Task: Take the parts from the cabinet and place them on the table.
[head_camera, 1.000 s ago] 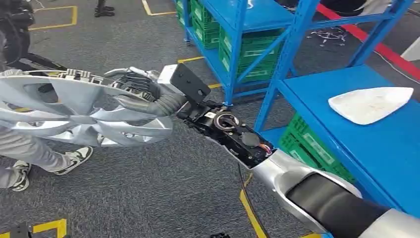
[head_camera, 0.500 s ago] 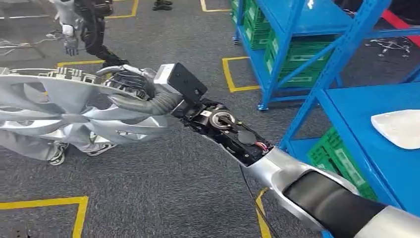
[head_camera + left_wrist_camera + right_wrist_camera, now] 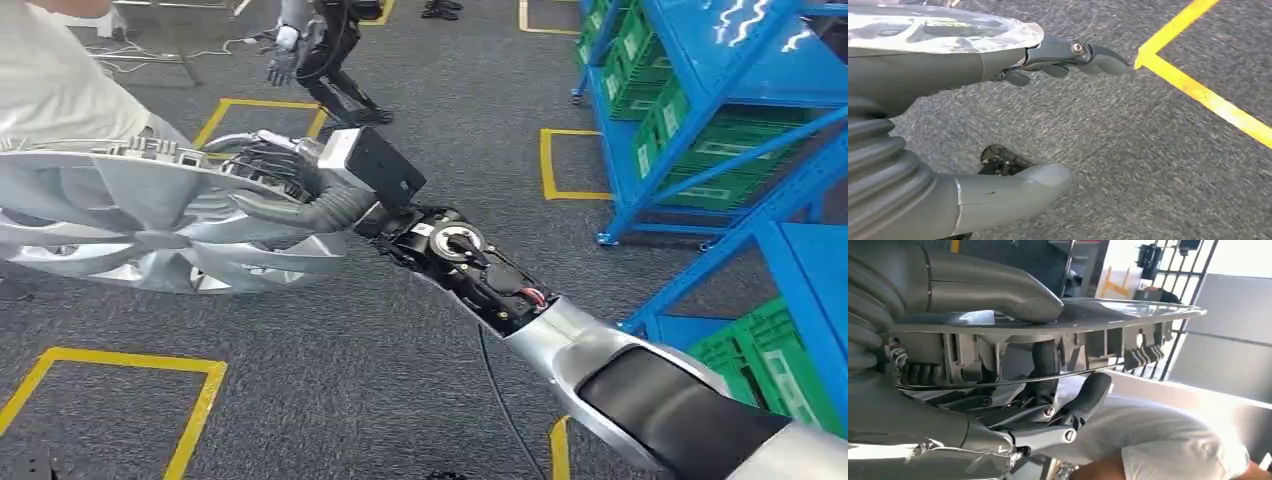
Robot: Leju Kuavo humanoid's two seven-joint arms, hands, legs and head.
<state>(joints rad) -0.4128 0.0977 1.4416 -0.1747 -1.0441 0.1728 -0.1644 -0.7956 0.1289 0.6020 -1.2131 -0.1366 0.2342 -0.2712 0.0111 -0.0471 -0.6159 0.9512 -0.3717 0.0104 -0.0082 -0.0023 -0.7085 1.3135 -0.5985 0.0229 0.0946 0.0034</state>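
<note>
Over grey carpet, unlabelled hubcap [image 3: 150,225]

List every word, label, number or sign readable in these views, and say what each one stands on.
No text can be read.
Silver wheel cover, held by the right hand: no lettering visible.
Green crates on the blue shelving: no readable labels.
Small white tag on the right forearm: too small to read.
Yellow floor lines: plain marking tape, no characters.
Left hand: no markings to read.
</note>
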